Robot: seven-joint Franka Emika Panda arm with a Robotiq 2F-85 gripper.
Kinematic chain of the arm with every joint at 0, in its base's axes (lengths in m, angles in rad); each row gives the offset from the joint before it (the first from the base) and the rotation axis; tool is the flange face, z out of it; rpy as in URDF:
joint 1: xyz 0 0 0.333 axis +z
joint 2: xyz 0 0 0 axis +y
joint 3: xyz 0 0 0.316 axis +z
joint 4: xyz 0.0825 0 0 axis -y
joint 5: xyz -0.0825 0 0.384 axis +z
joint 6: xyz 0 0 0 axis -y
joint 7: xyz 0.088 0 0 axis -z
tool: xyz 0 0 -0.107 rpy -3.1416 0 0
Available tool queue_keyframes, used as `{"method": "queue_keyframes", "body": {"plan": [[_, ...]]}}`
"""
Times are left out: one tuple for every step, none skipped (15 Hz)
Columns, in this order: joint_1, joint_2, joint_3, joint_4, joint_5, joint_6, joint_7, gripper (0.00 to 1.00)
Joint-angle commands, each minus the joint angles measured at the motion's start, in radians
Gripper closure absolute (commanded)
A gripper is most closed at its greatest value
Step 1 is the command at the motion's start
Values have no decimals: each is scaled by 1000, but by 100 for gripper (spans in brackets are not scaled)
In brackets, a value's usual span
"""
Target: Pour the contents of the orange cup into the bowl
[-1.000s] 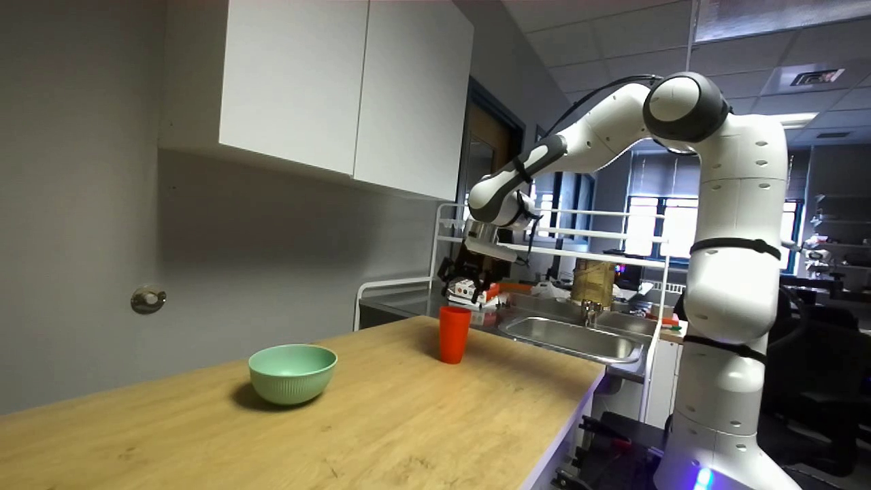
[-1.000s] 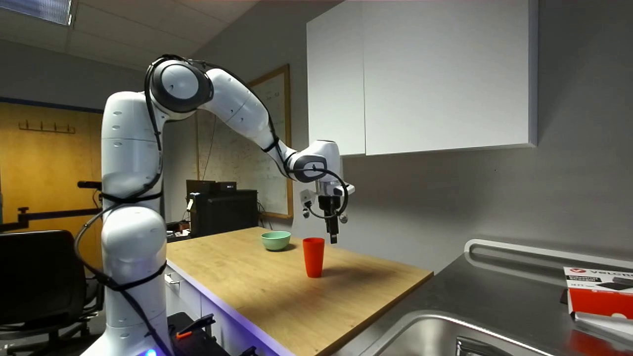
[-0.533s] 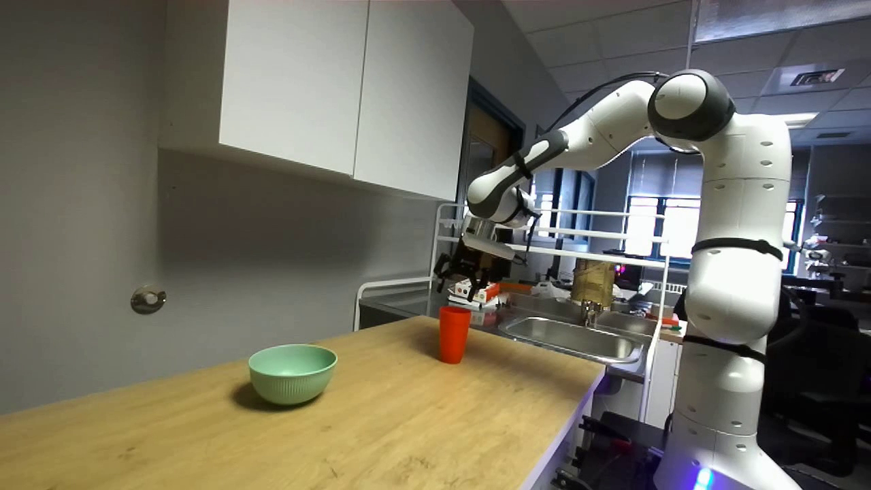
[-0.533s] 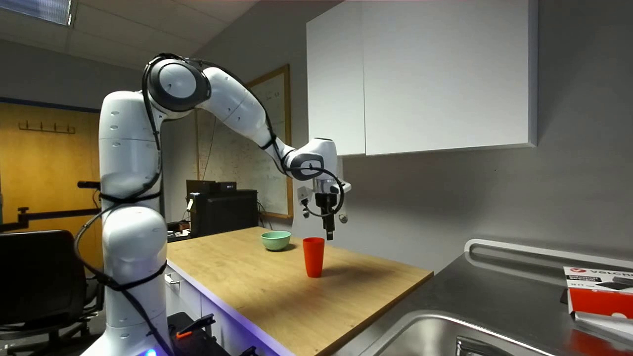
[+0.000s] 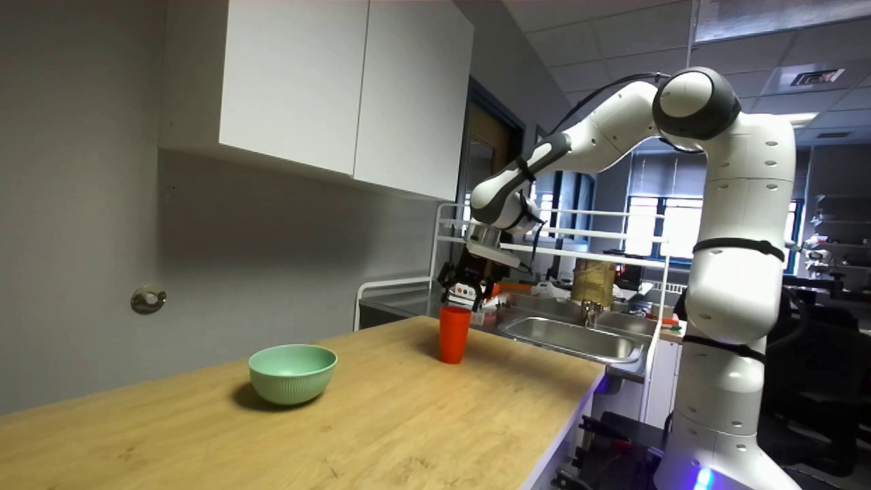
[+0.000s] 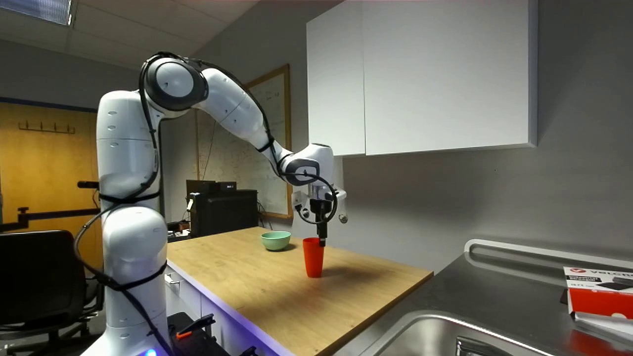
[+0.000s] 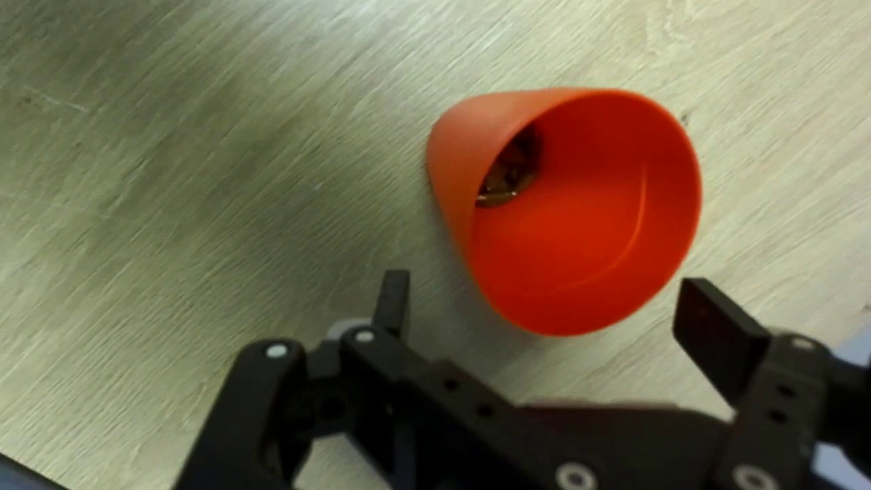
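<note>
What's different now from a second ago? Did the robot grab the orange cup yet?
The robot's fingers came down a little, closer to the orange cup, and also went left in an exterior view. Nothing got grabbed or let go: the fingers stayed open. The cup and the green bowl stayed where they were on the wooden counter.

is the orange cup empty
No, the wrist view shows brown contents down inside the orange cup, partly hidden by its near wall.
</note>
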Motion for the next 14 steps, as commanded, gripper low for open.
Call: {"method": "queue_keyframes", "body": {"plan": [[-4, -53, -10, -66, 49, 8, -42, 0], [-5, -54, -12, -75, 56, 10, -46, 0], [-5, -56, -14, -84, 62, 10, -49, 0], [-6, -53, -15, -90, 63, 12, -49, 0], [-7, -49, -16, -94, 68, 10, -50, 0], [-9, -42, -15, -97, 58, 14, -38, 0], [-10, -35, -15, -99, 52, 16, -31, 0], [-10, -32, -15, -103, 46, 19, -25, 0], [-10, -31, -15, -105, 45, 21, -22, 0], [-11, -31, -14, -107, 31, 25, -11, 0], [-11, -29, -13, -111, 19, 34, 2, 25], [-11, -28, -13, -111, 11, 39, 10, 25], [-10, -26, -12, -109, 5, 41, 16, 31], [-10, -25, -11, -108, -1, 43, 22, 40]]}}
